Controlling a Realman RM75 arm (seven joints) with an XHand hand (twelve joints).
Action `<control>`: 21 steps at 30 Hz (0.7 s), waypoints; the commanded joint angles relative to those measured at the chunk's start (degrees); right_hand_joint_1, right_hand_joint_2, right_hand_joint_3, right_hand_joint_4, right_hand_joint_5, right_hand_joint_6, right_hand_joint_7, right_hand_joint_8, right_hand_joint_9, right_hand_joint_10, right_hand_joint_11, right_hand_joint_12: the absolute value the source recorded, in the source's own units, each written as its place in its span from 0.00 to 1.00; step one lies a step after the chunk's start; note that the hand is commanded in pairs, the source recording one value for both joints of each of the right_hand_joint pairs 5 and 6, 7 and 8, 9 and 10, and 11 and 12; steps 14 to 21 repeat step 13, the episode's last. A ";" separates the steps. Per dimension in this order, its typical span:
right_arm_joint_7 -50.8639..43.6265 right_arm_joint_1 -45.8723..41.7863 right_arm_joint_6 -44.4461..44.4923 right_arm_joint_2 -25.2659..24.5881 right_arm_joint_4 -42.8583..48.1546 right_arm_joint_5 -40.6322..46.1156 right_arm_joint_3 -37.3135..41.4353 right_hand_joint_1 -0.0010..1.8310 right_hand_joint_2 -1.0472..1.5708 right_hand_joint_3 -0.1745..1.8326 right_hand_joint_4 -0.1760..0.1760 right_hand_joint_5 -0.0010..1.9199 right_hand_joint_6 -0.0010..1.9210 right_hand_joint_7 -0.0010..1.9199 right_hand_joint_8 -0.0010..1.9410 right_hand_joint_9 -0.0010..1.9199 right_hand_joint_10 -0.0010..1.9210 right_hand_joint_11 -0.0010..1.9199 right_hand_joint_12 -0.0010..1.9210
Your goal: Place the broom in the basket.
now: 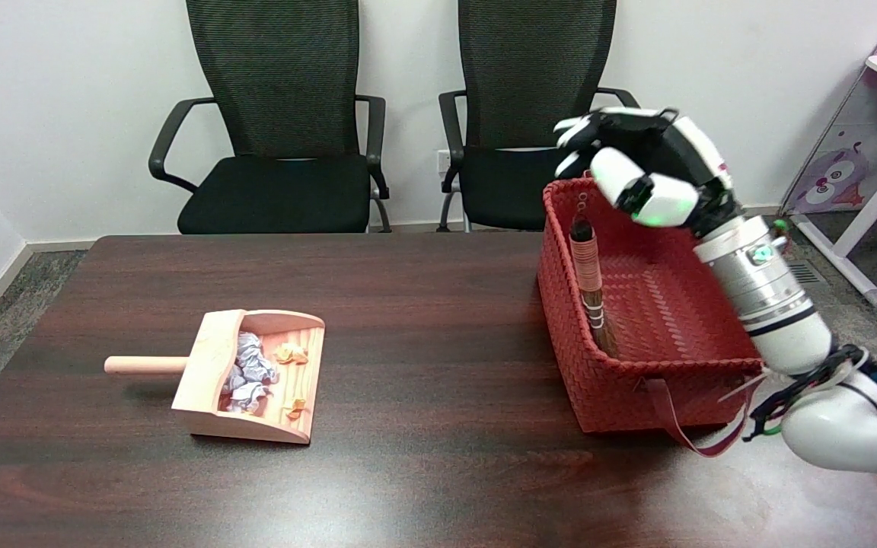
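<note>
A small broom [589, 283] leans inside a red woven basket [659, 380], against its left wall, handle up, bristles down. The right hand [640, 171] hovers above the handle's top, fingers curled, apparently holding nothing. The broom looks light and stiff, with soft bristles; the wrapped handle seems the place to grip. A wooden dustpan [256, 377] well to the left holds crumpled paper [252, 373].
</note>
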 commanded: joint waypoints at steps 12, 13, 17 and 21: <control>-19.94 -0.83 0.57 6.20 -11.60 17.33 6.56 0.50 0.70 0.69 0.00 0.42 0.42 0.42 0.42 0.33 0.33 0.60 0.60; -20.37 -0.83 0.43 6.20 -11.82 17.97 6.56 0.50 0.70 0.69 0.00 0.42 0.42 0.42 0.42 0.34 0.33 0.61 0.61; -20.37 -0.83 0.43 6.20 -11.82 17.97 6.56 0.50 0.70 0.69 0.00 0.42 0.42 0.42 0.42 0.34 0.33 0.61 0.61; -20.37 -0.83 0.43 6.20 -11.82 17.97 6.56 0.50 0.70 0.69 0.00 0.42 0.42 0.42 0.42 0.34 0.33 0.61 0.61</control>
